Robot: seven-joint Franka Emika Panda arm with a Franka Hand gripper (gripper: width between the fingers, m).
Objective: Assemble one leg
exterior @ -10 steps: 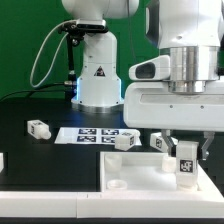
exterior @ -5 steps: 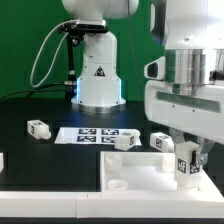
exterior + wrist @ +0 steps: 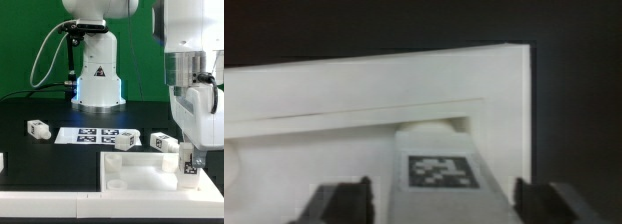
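My gripper point(image 3: 190, 160) is at the exterior view's right, shut on a stubby white leg point(image 3: 188, 166) with a black-and-white tag. The leg stands upright at the near right corner of the large white tabletop point(image 3: 135, 172). In the wrist view the leg point(image 3: 441, 172) sits between my two dark fingers point(image 3: 345, 200), tag facing the camera, with my gripper point(image 3: 445, 206) around it. Its lower end reaches a corner recess of the tabletop point(image 3: 349, 100). Whether the leg is seated in the hole is hidden.
Three more legs lie on the black table: one at the left point(image 3: 38, 127), one by the tabletop's far edge point(image 3: 122, 140), one beside my gripper point(image 3: 160, 142). The marker board point(image 3: 92, 134) lies among them. The robot base point(image 3: 97, 75) stands at the back.
My wrist has turned about its vertical axis and shifted a little to the exterior view's right. The leg has stayed at the same corner of the tabletop.
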